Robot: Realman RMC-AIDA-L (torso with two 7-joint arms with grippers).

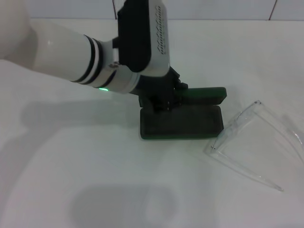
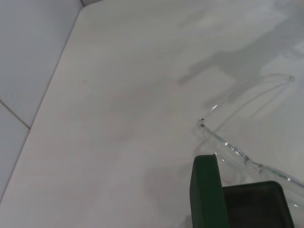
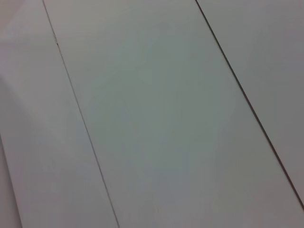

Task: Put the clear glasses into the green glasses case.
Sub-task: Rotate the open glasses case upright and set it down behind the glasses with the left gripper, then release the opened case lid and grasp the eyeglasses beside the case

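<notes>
At the far side of the open green glasses case (image 1: pixel 183 122), the left gripper (image 1: pixel 164 105) hides its jaws, so their state cannot be told. To their right, the clear glasses (image 1: pixel 247 142) lie on the tabletop (image 1: pixel 95 180) beside the case, ungrasped; fetching them likely comes next.

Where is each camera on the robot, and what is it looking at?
Head view: on the head, looking down at the table; shows the left arm, its gripper at the open case, and the glasses beside it.
Left wrist view: on the left wrist, looking across the table at the case and glasses; no robot parts show.
Right wrist view: on the right wrist, facing only pale panels.
Head and left wrist views share case and glasses.
</notes>
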